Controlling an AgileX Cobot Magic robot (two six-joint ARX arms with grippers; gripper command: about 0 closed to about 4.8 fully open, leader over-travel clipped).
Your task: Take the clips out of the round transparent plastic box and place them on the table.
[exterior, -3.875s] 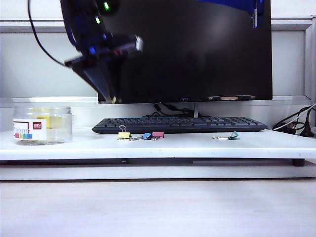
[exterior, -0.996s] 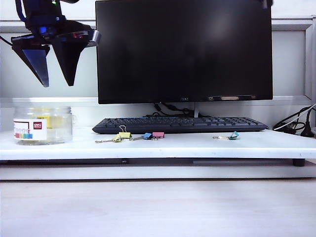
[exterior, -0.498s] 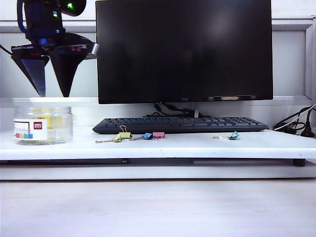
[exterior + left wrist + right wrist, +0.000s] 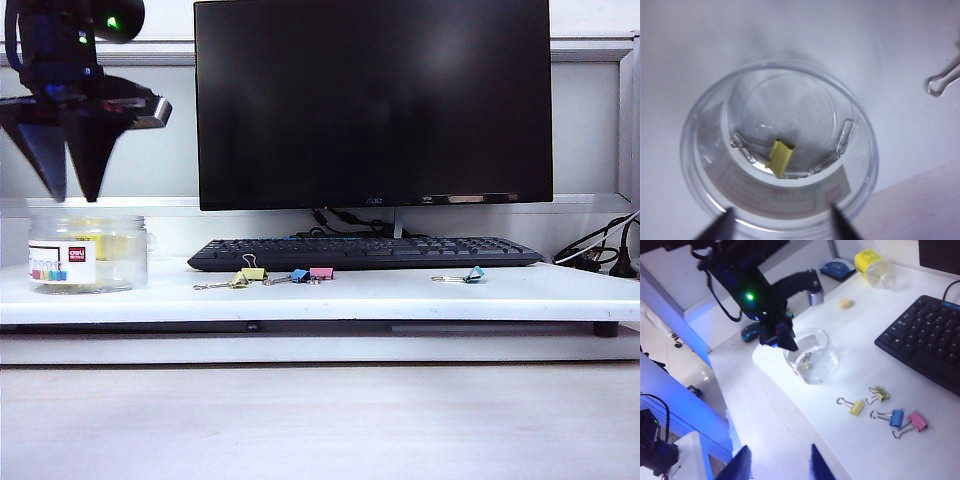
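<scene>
Left gripper fingers parted, downward; right gripper fingers spread

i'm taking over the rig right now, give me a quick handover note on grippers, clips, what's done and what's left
Left gripper: jaws apart, empty, poised just above the open mouth of the round transparent plastic box at the left end of the white table.
Right gripper: open, empty, held high over the table's front edge, away from the work.
Done: two pale-yellow binder clips lie on the table in front of the black keyboard, next to a blue clip and a pink clip.
Left: one pale-yellow clip sits on the box floor among silver paper clips; it has yet to be lifted out.
</scene>
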